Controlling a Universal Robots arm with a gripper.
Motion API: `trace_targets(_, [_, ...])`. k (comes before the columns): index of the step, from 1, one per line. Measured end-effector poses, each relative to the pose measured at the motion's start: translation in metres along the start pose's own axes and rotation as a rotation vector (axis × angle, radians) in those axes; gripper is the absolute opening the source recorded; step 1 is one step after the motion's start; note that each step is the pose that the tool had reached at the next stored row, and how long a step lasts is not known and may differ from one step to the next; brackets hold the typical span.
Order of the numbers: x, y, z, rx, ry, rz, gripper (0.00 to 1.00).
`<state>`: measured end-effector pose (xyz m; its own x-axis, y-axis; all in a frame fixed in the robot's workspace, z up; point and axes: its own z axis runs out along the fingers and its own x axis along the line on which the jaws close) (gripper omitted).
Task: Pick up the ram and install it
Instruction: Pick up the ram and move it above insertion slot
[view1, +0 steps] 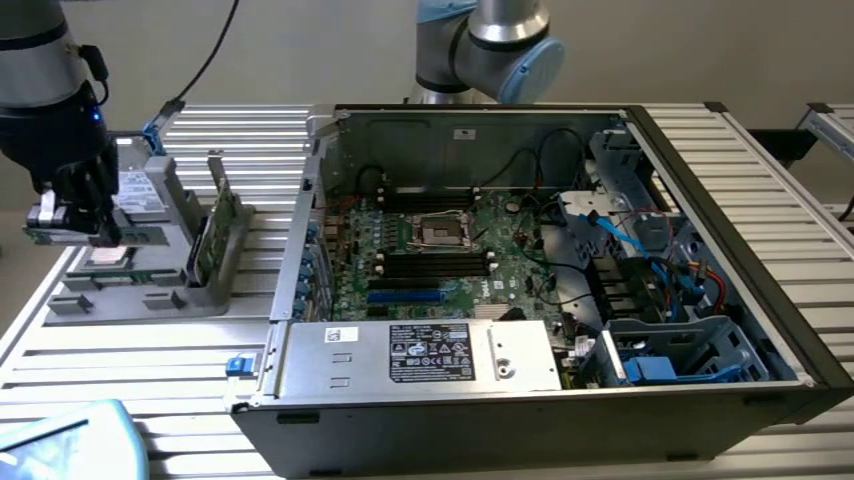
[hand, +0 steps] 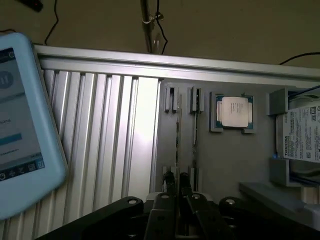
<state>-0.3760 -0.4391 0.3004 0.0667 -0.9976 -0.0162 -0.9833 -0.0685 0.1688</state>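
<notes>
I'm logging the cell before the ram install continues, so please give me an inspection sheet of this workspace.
Surface: ribbed aluminium table, carrying a grey parts holder and an open black computer case.
Job's things: thin green ram sticks upright in the holder's slots.
Clutter: square metal-topped processor, labelled silver hard drive, pale blue tablet.
Grippers: the pincer is above the holder, near the ram sticks.
Cables: black and blue leads inside the case.
Surroundings: grey arm joint behind the case.

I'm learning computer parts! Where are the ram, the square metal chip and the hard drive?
ram (view1: 214, 245): exterior view, green face of an upright stick.
square metal chip (hand: 234, 111): wrist view, middle of its metal top.
hard drive (hand: 302, 132): wrist view, its white label.
</notes>
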Motion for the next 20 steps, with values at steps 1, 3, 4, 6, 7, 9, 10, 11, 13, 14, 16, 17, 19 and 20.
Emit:
trace_targets(1, [0.0,-0.003,-0.0046,-0.0016,-0.0002,0.0,0.14])
trace_targets(3, [0.001,-0.009,-0.0133,-0.0049,-0.0003,0.0,0.14])
trace_targets(4, [0.001,-0.0121,-0.0175,-0.0064,-0.0004,0.0,0.14])
trace_targets(6, [0.001,-0.0184,-0.0263,-0.0095,-0.0007,0.0,0.14])
trace_targets(7, [0.001,-0.0216,-0.0307,-0.0112,-0.0007,0.0,0.14])
trace_targets(9, [0.002,-0.0279,-0.0387,-0.0141,-0.001,0.0,0.14])
trace_targets(10, [0.002,-0.0312,-0.0427,-0.0158,-0.0011,0.0,0.14])
trace_targets(11, [0.002,-0.0345,-0.0466,-0.0176,-0.0011,0.0,0.14])
trace_targets(13, [0.003,-0.0411,-0.0535,-0.0212,-0.0012,0.0,0.14])
trace_targets(14, [0.003,-0.0445,-0.0571,-0.0231,-0.0013,0.0,0.14])
trace_targets(16, [0.003,-0.051,-0.0637,-0.0269,-0.0013,0.0,0.14])
trace_targets(17, [0.003,-0.0545,-0.067,-0.0288,-0.0012,0.0,0.14])
trace_targets(19, [0.004,-0.062,-0.0728,-0.0322,-0.0012,0.0,0.14])
trace_targets(20, [0.004,-0.0657,-0.0753,-0.0335,-0.0012,0.0,0.14])
